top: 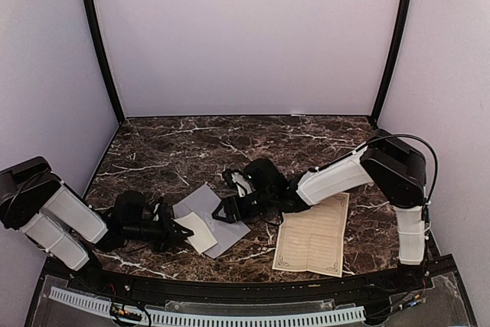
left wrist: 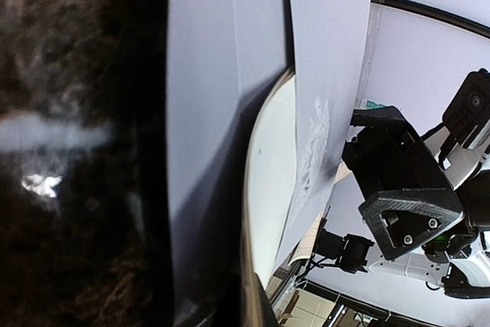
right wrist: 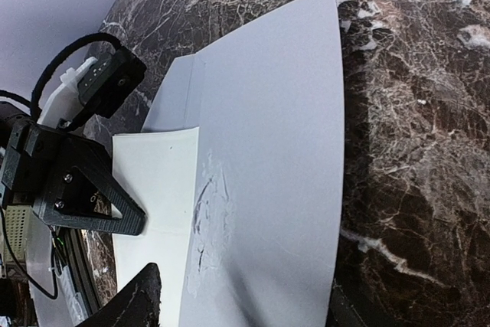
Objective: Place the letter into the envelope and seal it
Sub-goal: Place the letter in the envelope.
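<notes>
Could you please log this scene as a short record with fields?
left tool: shut on the folded letter
folded letter: partly slid between the envelope's layers
envelope: on the marble table, between the two tools
right tool: open, jaws astride the envelope
bordered sheet: flat on the table, right of the envelope, apart from it
sealing: not yet done

Robotics lab test cell: plain pale-lavender walls [top: 245,36] enclose three sides of a dark marble-patterned worktop [top: 191,143], with black posts [top: 98,36] rising at its far corners. The left arm [top: 73,216] and right arm [top: 337,178] stand at its near edge, where a slotted white cable duct [top: 230,315] runs.
</notes>
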`<state>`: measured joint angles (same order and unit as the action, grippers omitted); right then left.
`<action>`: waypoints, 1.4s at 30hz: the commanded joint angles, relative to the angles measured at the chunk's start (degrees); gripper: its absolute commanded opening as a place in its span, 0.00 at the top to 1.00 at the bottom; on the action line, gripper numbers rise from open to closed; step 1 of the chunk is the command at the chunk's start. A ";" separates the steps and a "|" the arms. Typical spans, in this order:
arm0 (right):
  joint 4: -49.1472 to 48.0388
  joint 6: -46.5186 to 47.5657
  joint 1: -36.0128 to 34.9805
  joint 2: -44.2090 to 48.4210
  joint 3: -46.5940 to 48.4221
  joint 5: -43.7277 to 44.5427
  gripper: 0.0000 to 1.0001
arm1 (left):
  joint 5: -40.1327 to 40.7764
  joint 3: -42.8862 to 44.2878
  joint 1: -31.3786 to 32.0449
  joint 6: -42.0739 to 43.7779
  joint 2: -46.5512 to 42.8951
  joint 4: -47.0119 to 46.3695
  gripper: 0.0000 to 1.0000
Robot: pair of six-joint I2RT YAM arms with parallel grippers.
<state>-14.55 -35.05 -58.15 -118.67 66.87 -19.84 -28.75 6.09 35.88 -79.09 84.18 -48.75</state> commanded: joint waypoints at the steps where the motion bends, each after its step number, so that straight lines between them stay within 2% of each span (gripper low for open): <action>1: -0.31 -0.48 -0.78 -0.92 1.05 -1.61 0.34 | -1.71 1.84 -0.28 1.40 1.72 -2.28 1.00; 8: 0.00 -0.63 -0.90 -0.64 1.29 -2.07 0.34 | -2.06 3.40 -0.28 1.79 3.29 -3.61 1.00; 25: 0.74 -1.88 -1.78 0.35 1.19 -1.78 0.34 | -2.51 10.22 -0.19 7.64 6.46 3.69 1.00; 30: 1.90 -2.28 -1.78 1.13 0.31 0.20 0.35 | -1.64 12.79 -0.19 12.03 5.05 11.87 1.00; 35: 2.61 -2.75 -1.73 1.83 -0.87 1.80 0.34 | 2.57 16.28 -0.19 18.28 0.08 26.08 0.85; 38: 4.02 -2.38 -1.79 2.64 -1.25 3.24 0.34 | 4.55 17.33 -0.19 20.44 -2.15 31.82 0.67; 42: 5.73 -1.52 -1.71 4.53 -1.82 5.36 0.34 | 6.74 18.40 -0.24 22.55 -5.72 38.01 0.51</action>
<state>-11.90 -37.15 -59.37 -117.30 66.39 -17.80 -25.52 23.05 35.88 -60.90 82.11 -21.43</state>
